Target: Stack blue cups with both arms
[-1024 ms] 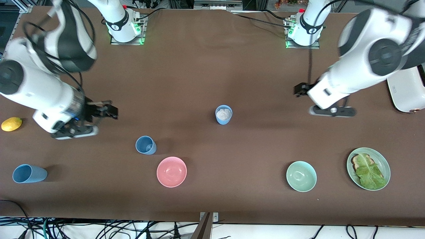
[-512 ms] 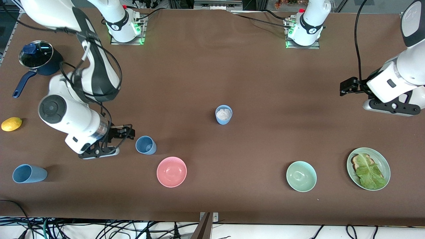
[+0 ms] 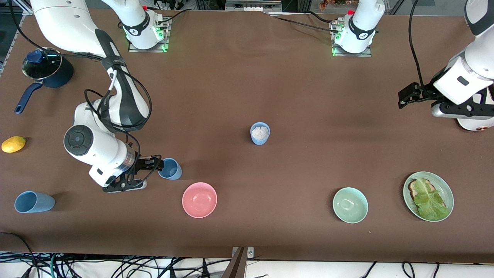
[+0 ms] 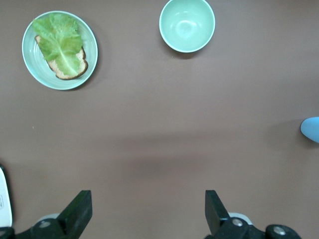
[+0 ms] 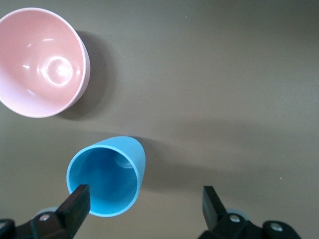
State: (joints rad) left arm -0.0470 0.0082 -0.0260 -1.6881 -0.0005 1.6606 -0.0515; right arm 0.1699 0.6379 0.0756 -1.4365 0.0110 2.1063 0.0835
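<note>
Standing upright near the right arm's end, one blue cup [image 3: 34, 202]; hovering spread wide beside a second blue cup [image 3: 170, 168] — right gripper [image 3: 156, 163], gripping nothing; standing mid-table, a third cup [image 3: 260, 133]; hanging wide open, empty — left gripper [image 3: 406, 96]; showing only overhead: saucepan [image 3: 48, 72], lemon [image 3: 13, 144]; no writing legible.

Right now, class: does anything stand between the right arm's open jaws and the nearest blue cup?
Nothing visible does. The right gripper sits right beside the upright blue cup, jaws open, with only bare table between. The pink bowl lies nearer the front camera, off that line.
</note>
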